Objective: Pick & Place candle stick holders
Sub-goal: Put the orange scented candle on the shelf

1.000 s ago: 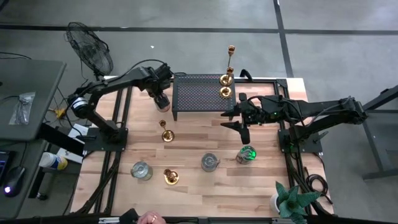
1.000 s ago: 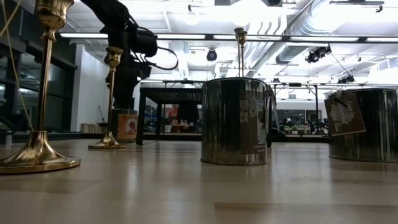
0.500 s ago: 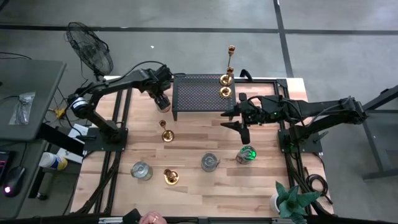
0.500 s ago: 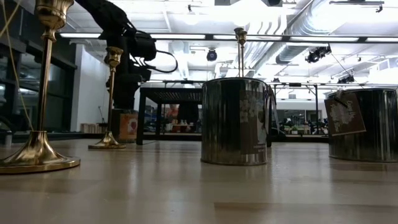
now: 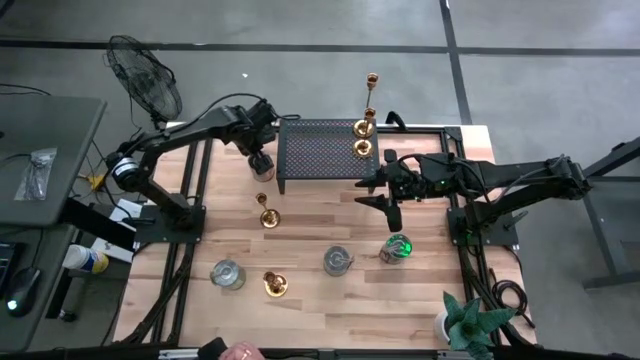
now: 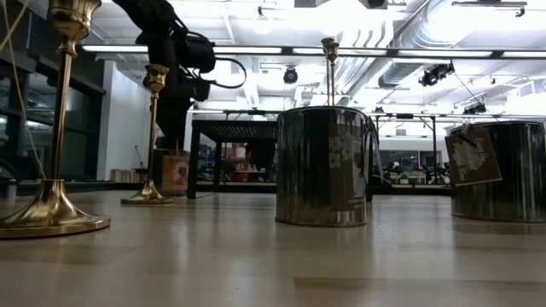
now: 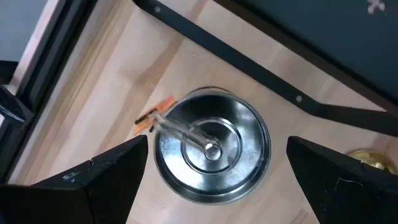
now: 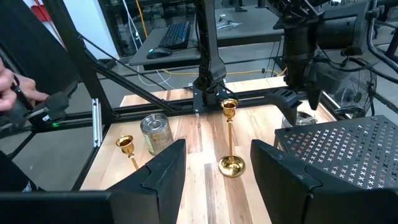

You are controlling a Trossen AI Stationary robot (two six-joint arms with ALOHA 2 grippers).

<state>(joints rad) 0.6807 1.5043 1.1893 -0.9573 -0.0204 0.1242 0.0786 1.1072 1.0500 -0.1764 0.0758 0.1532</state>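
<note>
My left gripper (image 5: 262,160) hangs open over a silvery round cup (image 7: 211,146) that stands on its base on the table, left of the black stand. Its fingers (image 7: 112,174) stand on either side of the cup, apart from it. My right gripper (image 5: 374,192) is open and empty at the stand's near right corner. Two brass candlesticks, one tall (image 5: 370,100) and one short (image 5: 363,147), stand on the stand's right end. Two more brass ones (image 5: 267,214) (image 5: 276,285) and three silvery cups (image 5: 228,273) (image 5: 338,260) (image 5: 397,248) stand on the table.
The black perforated stand (image 5: 318,152) fills the table's far middle, close beside the left gripper. A green potted plant (image 5: 468,322) stands at the near right corner. A person's hand (image 5: 240,351) shows at the near edge. Bare wood lies between the stand and the near cups.
My left gripper has shifted slightly over the silvery cup beside the stand and risen a little. The cup has stayed where it was.
</note>
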